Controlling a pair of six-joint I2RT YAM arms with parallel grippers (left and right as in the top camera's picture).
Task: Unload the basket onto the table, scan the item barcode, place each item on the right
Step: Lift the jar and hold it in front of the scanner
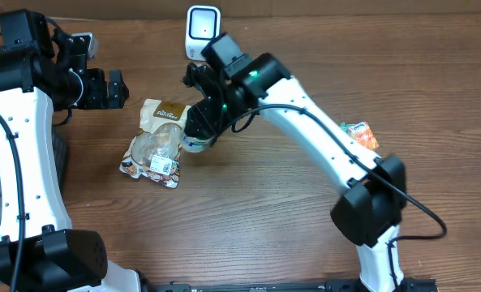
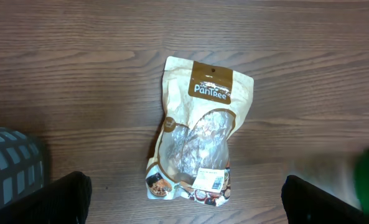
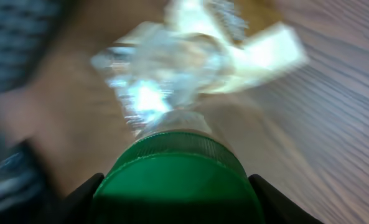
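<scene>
Left gripper (image 1: 114, 88): hung over the far-left part of the table (image 1: 264, 211), well apart from every item, holding nothing.
Left fingers (image 2: 66, 199): spread wide, one in each near corner of the left wrist view, with bare wood and the bag between them.
Right gripper (image 1: 199, 130): reached in from the right to the middle of the table, just beside the bag's right edge.
Right fingers (image 3: 84, 196): narrowed onto the green cap (image 3: 175, 180), one dark finger pressed against each side of it.
Bottle (image 3: 165, 81): clear plastic, held by its cap and pointing away from the wrist camera towards the bag. The view was blurred, so whether its far end touched the bag or the table could not be told.
Bottle from overhead: only a pale end showed under the gripper, next to the bag's right side.
Scanner (image 1: 201, 28): white with a dark window, upright at the far edge near the centre, apart from the bottle and beyond the right arm's wrist.
Bag (image 2: 200, 130): tan snack pouch with a brown "PanTree" label and a clear window, lying flat left of centre, its printed top towards the far side.
Barcode label (image 2: 210, 179): small white sticker on the bag's near end, facing up.
Orange packet (image 1: 360, 134): lay on the right side of the table, beside the right arm and well apart from the bag.
</scene>
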